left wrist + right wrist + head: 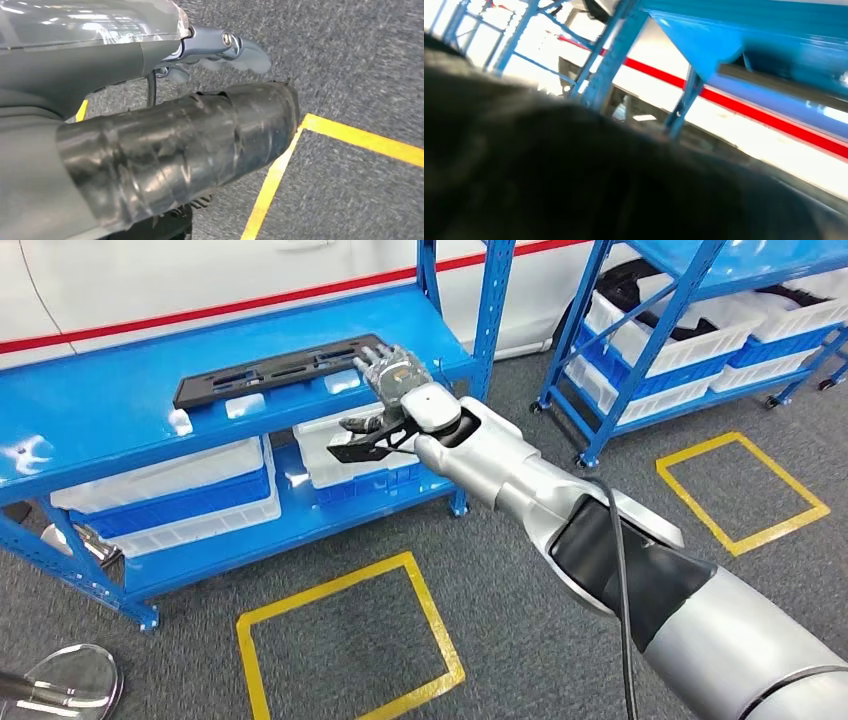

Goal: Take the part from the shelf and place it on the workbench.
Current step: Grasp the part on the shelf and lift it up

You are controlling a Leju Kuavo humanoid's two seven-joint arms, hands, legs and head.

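No text, label, brand, number or sign could be read in any of the views.

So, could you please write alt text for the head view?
The robot's right hand reaches over the end of a long black part lying on the top of a blue shelf. White bins sit below, and yellow squares mark the grey floor.
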